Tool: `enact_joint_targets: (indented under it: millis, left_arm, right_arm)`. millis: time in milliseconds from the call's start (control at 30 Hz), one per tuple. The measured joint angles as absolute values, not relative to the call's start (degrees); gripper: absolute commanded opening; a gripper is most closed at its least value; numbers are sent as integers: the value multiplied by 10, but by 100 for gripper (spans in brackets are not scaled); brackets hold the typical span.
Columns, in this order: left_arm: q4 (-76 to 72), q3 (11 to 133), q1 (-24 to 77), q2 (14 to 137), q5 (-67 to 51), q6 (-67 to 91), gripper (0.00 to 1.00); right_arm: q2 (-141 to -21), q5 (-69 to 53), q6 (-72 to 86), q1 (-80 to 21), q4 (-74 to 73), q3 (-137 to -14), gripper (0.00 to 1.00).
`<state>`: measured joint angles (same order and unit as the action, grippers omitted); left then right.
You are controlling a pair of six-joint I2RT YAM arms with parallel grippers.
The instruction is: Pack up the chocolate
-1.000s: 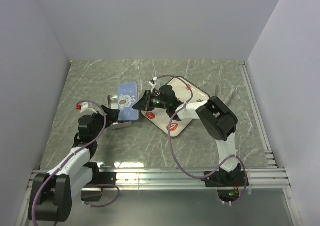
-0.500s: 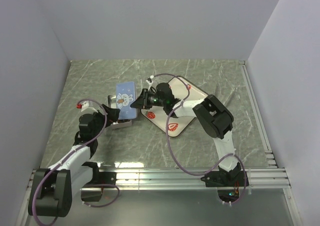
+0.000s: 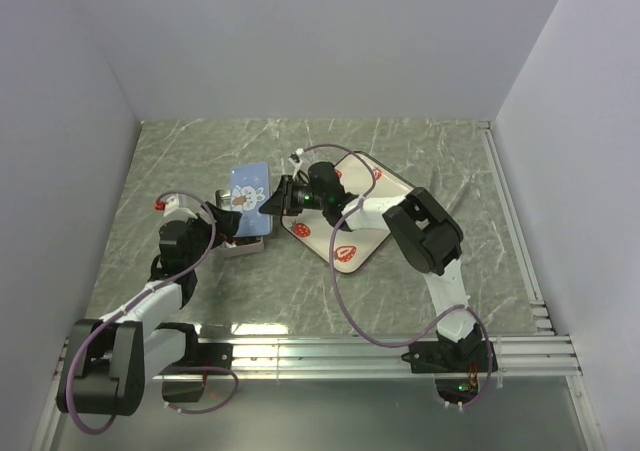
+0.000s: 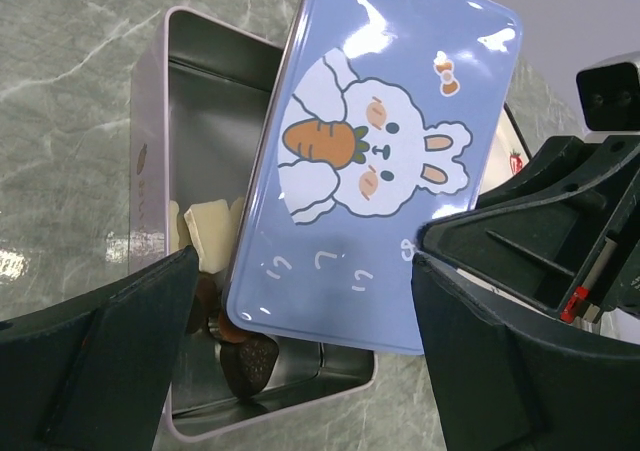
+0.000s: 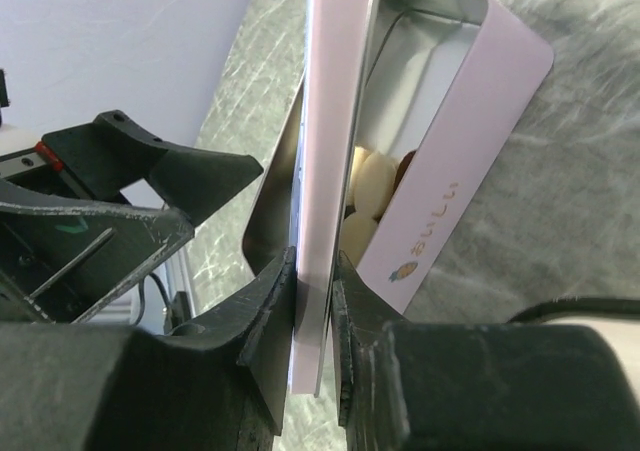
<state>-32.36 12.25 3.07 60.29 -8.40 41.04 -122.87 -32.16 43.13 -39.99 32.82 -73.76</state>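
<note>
A pale pink tin [image 4: 150, 171] stands open on the marble table. It holds the chocolate, with cream pieces [image 4: 205, 231] and dark brown pieces [image 4: 248, 361]. My right gripper [image 5: 313, 271] is shut on the edge of the blue rabbit lid [image 4: 380, 161] and holds it tilted over the tin, covering most of it. The top view shows the lid [image 3: 250, 199] above the tin [image 3: 240, 245]. My left gripper [image 4: 305, 261] is open, its fingers [image 4: 110, 361] wide apart on either side of the tin's near end. Cream pieces [image 5: 370, 186] show under the lid in the right wrist view.
A white square plate [image 3: 385, 196] with printed red strawberries [image 3: 347, 253] lies right of the tin, under my right arm. Grey walls close in the table on three sides, and a metal rail [image 3: 320, 349] runs along the near edge.
My right gripper has carried the lid a little to the left, further over the tin. My left gripper has shifted slightly forward by the tin.
</note>
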Motion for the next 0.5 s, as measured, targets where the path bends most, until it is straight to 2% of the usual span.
enact_joint_targets:
  millis: [500]
  left_arm:
    - [-352,140,31,656,-105,409,93]
  right_arm:
    - [-1251,-323,419,-400,290,-777,27]
